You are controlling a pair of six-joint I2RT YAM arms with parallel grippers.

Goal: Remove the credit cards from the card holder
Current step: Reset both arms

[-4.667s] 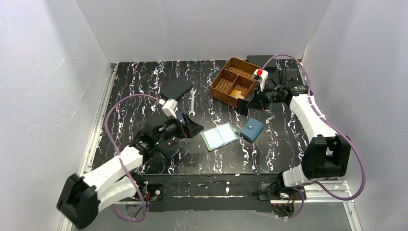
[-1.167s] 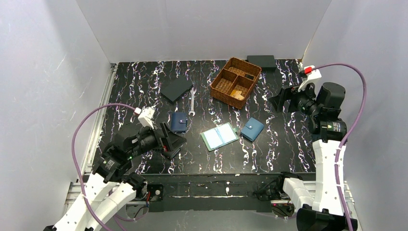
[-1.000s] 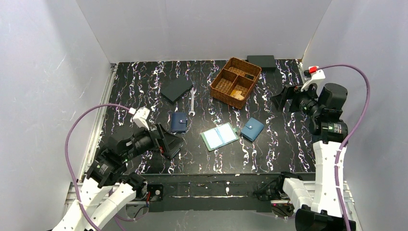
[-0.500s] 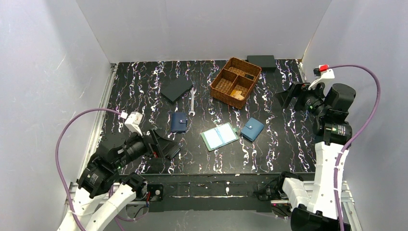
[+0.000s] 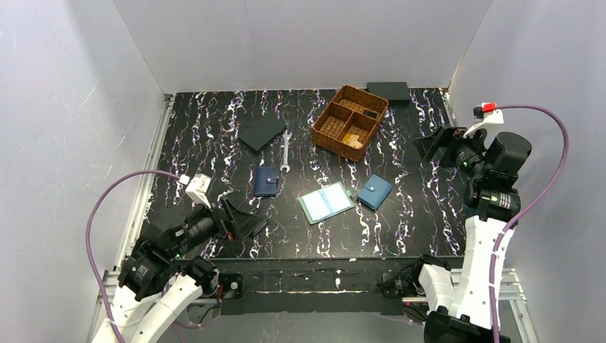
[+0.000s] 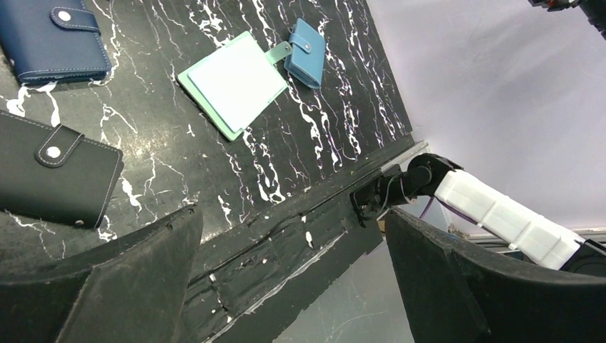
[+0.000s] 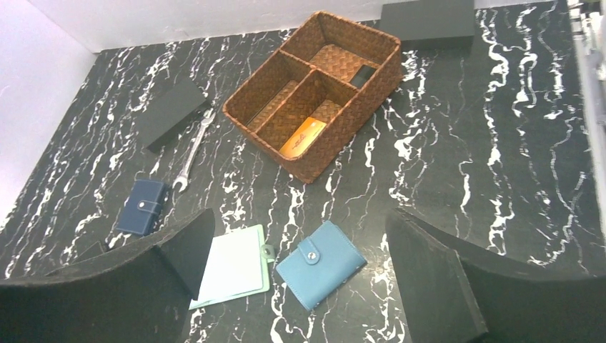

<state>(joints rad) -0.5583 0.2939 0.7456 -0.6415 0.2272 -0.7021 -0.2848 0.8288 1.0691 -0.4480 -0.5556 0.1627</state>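
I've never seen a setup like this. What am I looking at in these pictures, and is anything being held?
Two robot arms are bolted at the near edge of a table. One picture looks down from above; the other two come from a camera on each wrist, so the dark shapes at their bottom are that arm's own fingers. The left hand and right hand are both open and hold nothing. On the table lie an open mint-green card holder, a blue wallet, a navy wallet, a black wallet, a wrench and a wicker basket. A tan card and a dark card sit in separate basket compartments.
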